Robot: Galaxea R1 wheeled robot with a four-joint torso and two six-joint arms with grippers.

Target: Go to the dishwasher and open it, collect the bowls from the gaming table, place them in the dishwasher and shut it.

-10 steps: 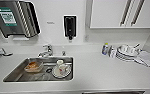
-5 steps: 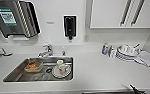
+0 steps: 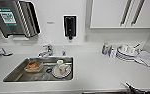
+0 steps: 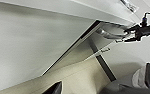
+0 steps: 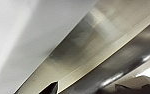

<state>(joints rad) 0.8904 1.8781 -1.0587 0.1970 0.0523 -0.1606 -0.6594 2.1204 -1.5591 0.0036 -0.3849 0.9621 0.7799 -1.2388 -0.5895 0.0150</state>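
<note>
Item: kitchen desk (image 3: pixel 96 72), white, viewed from above. A steel sink (image 3: pixel 18 76) was recorded at eight o'clock, holding an orange-brown container (image 3: pixel 34 66) and a white plate (image 3: pixel 61 71) with cups; a tap (image 3: pixel 47 50) stood at its far rim. A yellow-capped bottle (image 3: pixel 105 48) and stacked white dishes (image 3: pixel 127 52) were noted at two o'clock. The dishwasher (image 5: pixel 101 47) was taken to be the brushed-steel front seen close in the right wrist view, beneath the desk edge. Whether either set of jaws was spread or pressed together could not be told. Judged step: opening the door; its top edge is best caught squarely and drawn down slowly.
</note>
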